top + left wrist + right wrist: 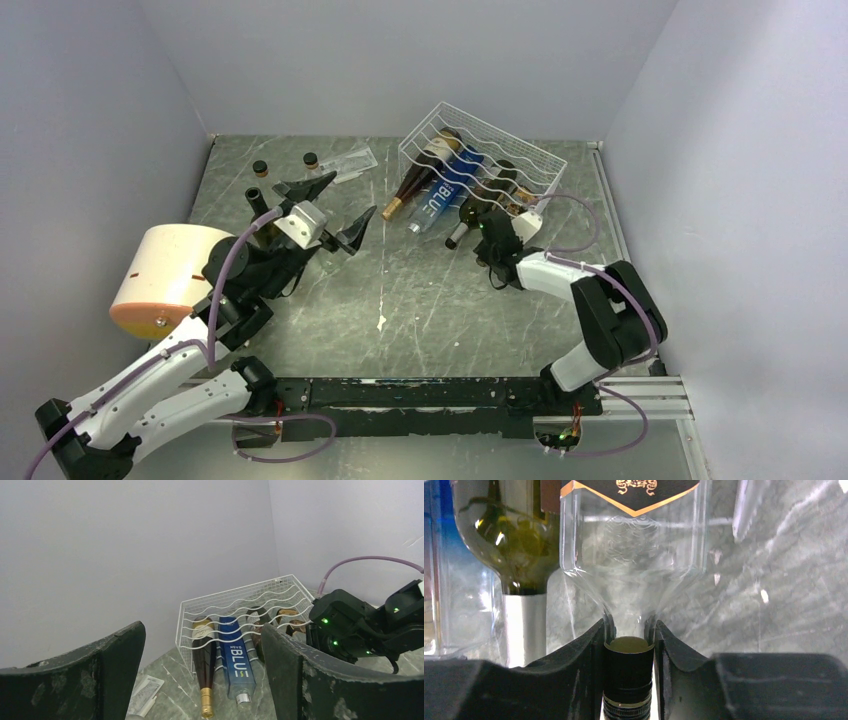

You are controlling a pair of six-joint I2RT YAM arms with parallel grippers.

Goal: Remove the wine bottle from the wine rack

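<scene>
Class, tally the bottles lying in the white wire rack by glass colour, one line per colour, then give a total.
Dark bottle: 1
Blue bottle: 1
Green bottle: 1
Clear bottle: 1
Total: 4

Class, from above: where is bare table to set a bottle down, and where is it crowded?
Bare: the middle of the table, between the left claw, the right arm and the bottle necks. Crowded: around the wine rack and the vials.
</scene>
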